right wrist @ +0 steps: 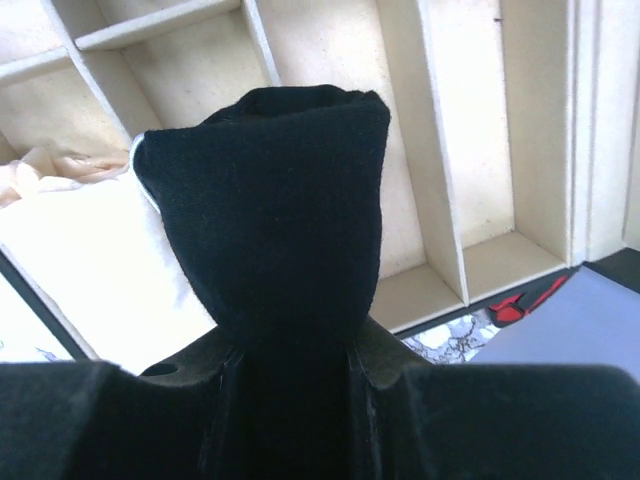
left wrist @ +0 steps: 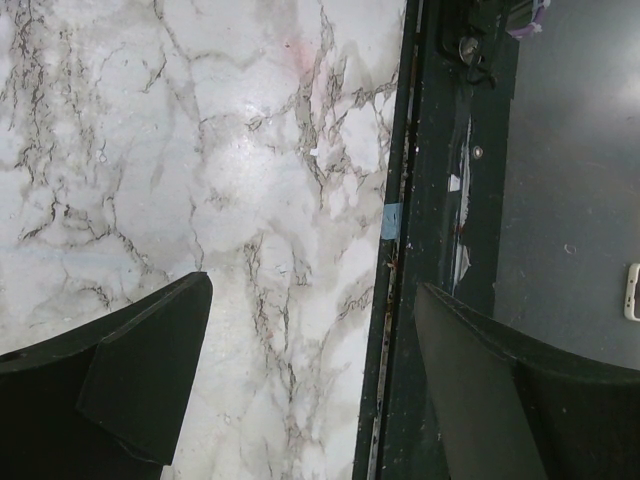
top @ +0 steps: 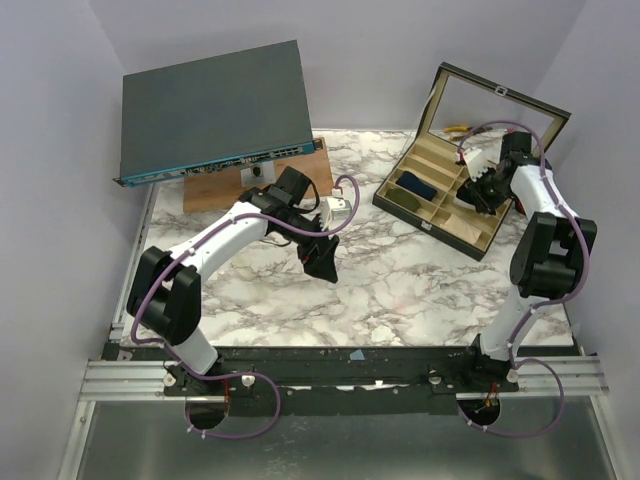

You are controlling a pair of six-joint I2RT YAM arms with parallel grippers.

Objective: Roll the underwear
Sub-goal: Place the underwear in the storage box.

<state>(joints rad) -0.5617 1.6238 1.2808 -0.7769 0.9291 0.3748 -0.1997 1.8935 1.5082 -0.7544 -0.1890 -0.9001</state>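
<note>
Presently: underwear bundled in a tight black roll, pinched between clamped jaws of right gripper, held over divided box, probably for dropping into a compartment; left gripper wide open, empty, parked above marble table, apparently clear of the work.

Matt black cloth underwear against a box lined in cream, felt-like material; the table has a glossy, smooth, marble-look top veined in grey.

Top view overhead, left wrist close over marble table, right wrist close over box
</note>
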